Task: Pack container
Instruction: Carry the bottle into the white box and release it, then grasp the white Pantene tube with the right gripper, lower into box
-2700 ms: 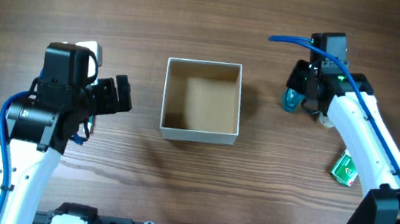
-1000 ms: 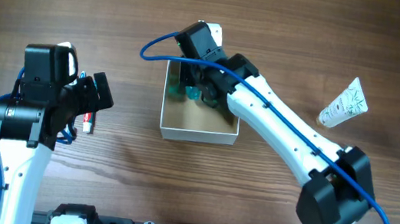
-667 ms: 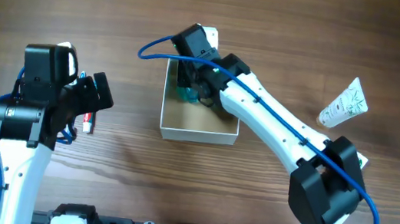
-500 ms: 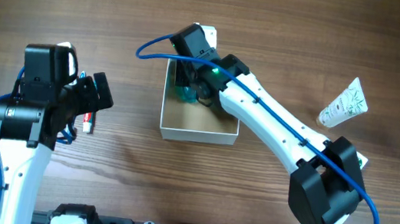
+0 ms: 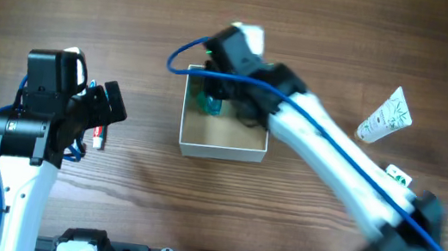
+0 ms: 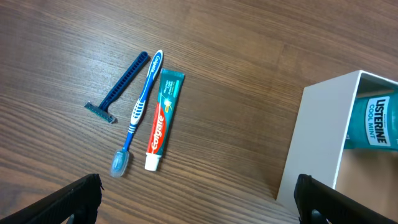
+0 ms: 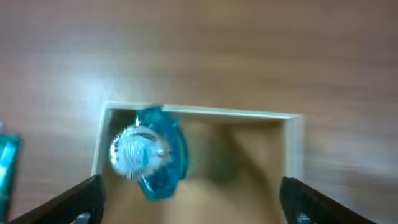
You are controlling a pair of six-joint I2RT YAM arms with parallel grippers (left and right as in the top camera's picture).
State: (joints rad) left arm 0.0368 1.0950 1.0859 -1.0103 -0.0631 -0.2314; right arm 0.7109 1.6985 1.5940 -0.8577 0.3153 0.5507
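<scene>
Right end effector (image 7: 193, 208) released, left end effector (image 6: 199, 205) already open — best raise straight up, w/o tipping Listerine bottle (image 7: 149, 152) in container (image 7: 217, 112) corner.

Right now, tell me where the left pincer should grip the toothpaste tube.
Best bet: come straight down and pinch the toothpaste tube across its width near the white cap end. It lies flat on the table, and the toothbrush beside it angles away there, leaving finger room.
</scene>
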